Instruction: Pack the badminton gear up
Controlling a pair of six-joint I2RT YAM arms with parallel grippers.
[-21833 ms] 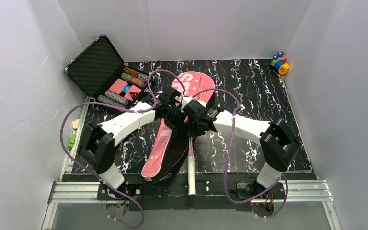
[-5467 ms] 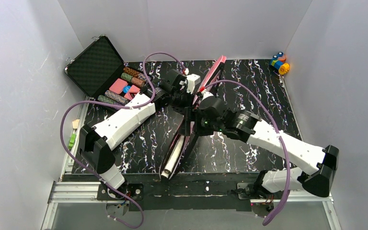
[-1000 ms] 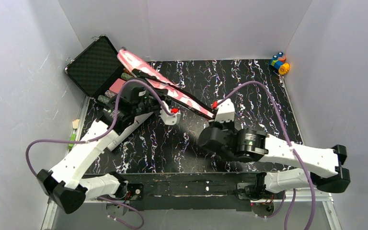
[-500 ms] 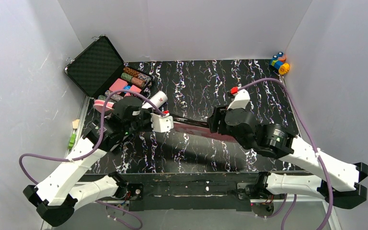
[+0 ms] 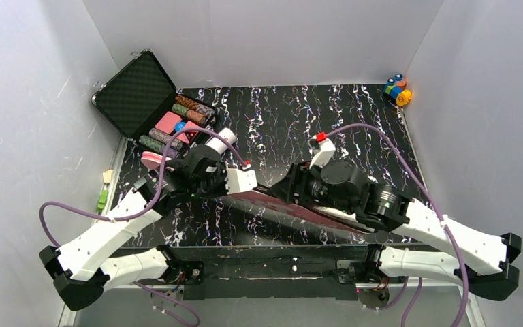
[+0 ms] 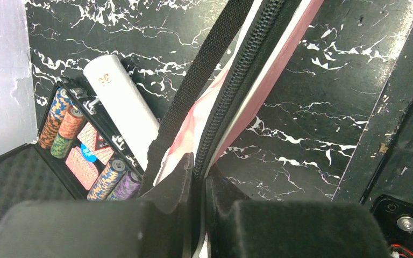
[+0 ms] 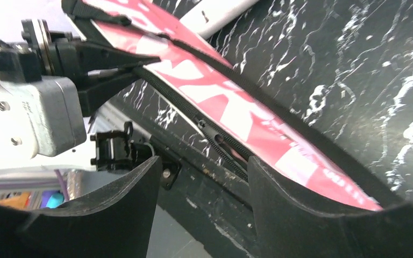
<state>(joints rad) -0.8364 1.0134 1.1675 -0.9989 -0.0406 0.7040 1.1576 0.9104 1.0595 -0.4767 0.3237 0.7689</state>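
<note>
- My left jaws point(image 6: 198, 166) are squeezed tight on the edge of the pink bag point(image 6: 263, 70), right next to its black zip. My own fingers hide the bit of bag I am pinching.
- My right jaws point(image 7: 201, 166) are spread wide, and nothing is between them. The bag crosses just past their tips.
- From my left jaws the bag runs on its thin edge across the front of my right jaws. It then goes off to their right, where the view cuts it off. I cannot tell if it rests on the table point(image 6: 322, 80).
- Just ahead of my right jaws the zip is open a little. The gap is dark, so I cannot tell what is inside.
- The white letters on the bag are cut off, and I cannot read them.
- Past my left jaws, a bit to their left, lies the white tube point(image 6: 123, 102). Its near end is hidden behind the bag's black strap.
- Farther left of the tube, just beside it, is the open black case point(image 6: 16, 177) with striped chips point(image 6: 64, 123). Much of it shows.
- From above, my left arm lies low and long, reaching from the near left toward the middle.
- My right elbow sticks far out to the right. The forearm comes back in, so my right jaws face my left jaws.
</note>
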